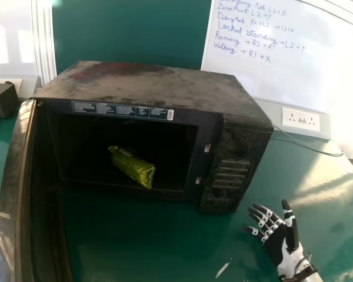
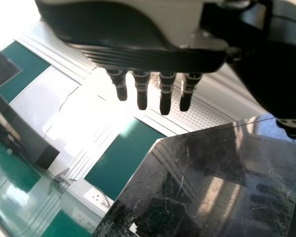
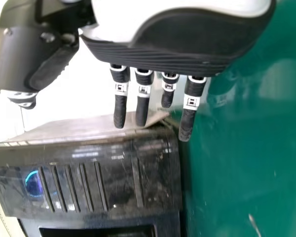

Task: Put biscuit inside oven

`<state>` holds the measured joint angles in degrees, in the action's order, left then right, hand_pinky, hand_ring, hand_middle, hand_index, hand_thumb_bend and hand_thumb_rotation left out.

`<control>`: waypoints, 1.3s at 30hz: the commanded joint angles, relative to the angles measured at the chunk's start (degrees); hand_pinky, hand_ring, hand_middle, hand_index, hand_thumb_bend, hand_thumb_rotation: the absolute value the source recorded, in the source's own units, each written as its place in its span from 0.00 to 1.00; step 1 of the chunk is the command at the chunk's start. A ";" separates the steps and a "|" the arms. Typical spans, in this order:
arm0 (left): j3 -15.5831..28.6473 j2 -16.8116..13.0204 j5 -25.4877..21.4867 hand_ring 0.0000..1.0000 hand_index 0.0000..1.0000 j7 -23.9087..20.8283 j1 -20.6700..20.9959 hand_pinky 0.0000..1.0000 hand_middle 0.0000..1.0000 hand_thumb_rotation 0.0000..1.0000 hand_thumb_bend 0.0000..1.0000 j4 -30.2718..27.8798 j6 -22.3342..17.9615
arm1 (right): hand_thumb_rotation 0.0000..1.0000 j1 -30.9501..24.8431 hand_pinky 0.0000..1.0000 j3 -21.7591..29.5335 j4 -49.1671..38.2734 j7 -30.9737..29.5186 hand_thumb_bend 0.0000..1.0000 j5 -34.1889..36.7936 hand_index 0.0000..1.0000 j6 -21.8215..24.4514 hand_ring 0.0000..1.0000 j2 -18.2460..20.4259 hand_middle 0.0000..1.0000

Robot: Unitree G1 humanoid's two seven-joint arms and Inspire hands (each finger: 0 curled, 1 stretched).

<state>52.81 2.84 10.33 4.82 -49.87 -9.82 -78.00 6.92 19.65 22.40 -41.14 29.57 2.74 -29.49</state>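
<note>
One green biscuit packet (image 1: 132,167) lies aslant inside the oven (image 1: 147,88), near its front opening, as you see in the head view. The door (image 1: 15,176) stands open at the oven's left. Note your robot's right hand (image 1: 276,243) over the table (image 1: 135,241), nearer you than the oven's right front corner: fingers straight and spread, thumb apart. In the left wrist view, you find the left hand (image 2: 153,58), its straight fingers slightly separated. Behind the oven, observe a handwritten whiteboard (image 1: 282,70).
</note>
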 commanded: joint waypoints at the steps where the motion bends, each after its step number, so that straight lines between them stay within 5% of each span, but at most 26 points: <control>1: 2.02 0.35 1.49 1.00 1.00 -0.61 1.63 1.00 1.00 0.98 0.90 0.82 -1.64 | 0.51 0.74 0.68 0.97 1.51 1.65 0.89 -1.30 0.80 -2.47 0.82 1.36 0.84; 14: 12.48 -0.75 9.31 1.00 1.00 1.12 7.47 1.00 1.00 0.95 0.90 -0.42 -9.35 | 0.59 4.48 0.64 2.41 6.08 6.07 0.86 -3.00 0.78 -5.45 0.79 4.01 0.83; 39: 9.45 -8.08 9.42 1.00 1.00 5.79 7.15 1.00 1.00 0.90 0.93 -8.45 -5.75 | 0.54 5.46 0.70 3.33 8.54 4.54 0.85 -2.87 0.75 -4.37 0.84 4.61 0.86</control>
<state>63.44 -4.02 20.09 10.06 -41.87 -17.54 -84.35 12.42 22.87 30.10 -36.60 26.68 -2.73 -25.03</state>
